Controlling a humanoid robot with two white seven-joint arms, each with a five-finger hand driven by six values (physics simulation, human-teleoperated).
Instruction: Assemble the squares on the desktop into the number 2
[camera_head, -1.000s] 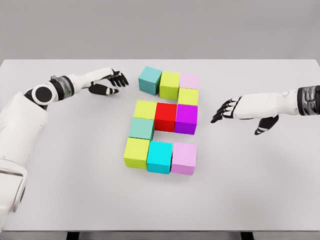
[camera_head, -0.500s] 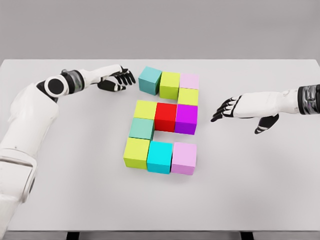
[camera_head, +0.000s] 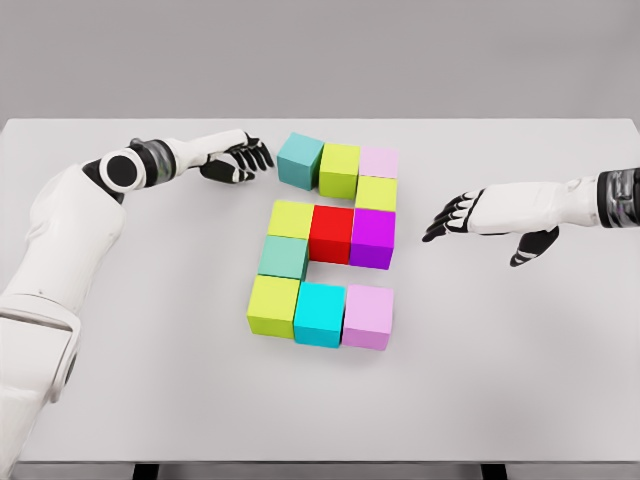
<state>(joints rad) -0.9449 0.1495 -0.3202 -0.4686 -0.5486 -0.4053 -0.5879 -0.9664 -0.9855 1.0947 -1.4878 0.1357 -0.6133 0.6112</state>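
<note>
Coloured cubes lie on the white table (camera_head: 150, 380) in the shape of a 2. The top row is a teal cube (camera_head: 299, 160), a lime cube (camera_head: 339, 169) and a pale pink cube (camera_head: 379, 162). Below them sits a yellow-green cube (camera_head: 376, 192), then a row of yellow-green (camera_head: 291, 219), red (camera_head: 331, 234) and purple (camera_head: 372, 238). A green-teal cube (camera_head: 283, 257) leads down to the bottom row of lime (camera_head: 274, 305), cyan (camera_head: 320, 313) and pink (camera_head: 368, 316). My left hand (camera_head: 245, 158) is open just left of the teal cube, slightly apart from it. My right hand (camera_head: 452, 218) is open, right of the purple cube.
The teal cube sits slightly turned and a little apart from the lime one beside it. Bare table surface lies to the left, to the right and in front of the cubes.
My left hand has moved right, from well left of the teal cube to close beside it. The right hand and the cubes have stayed put.
</note>
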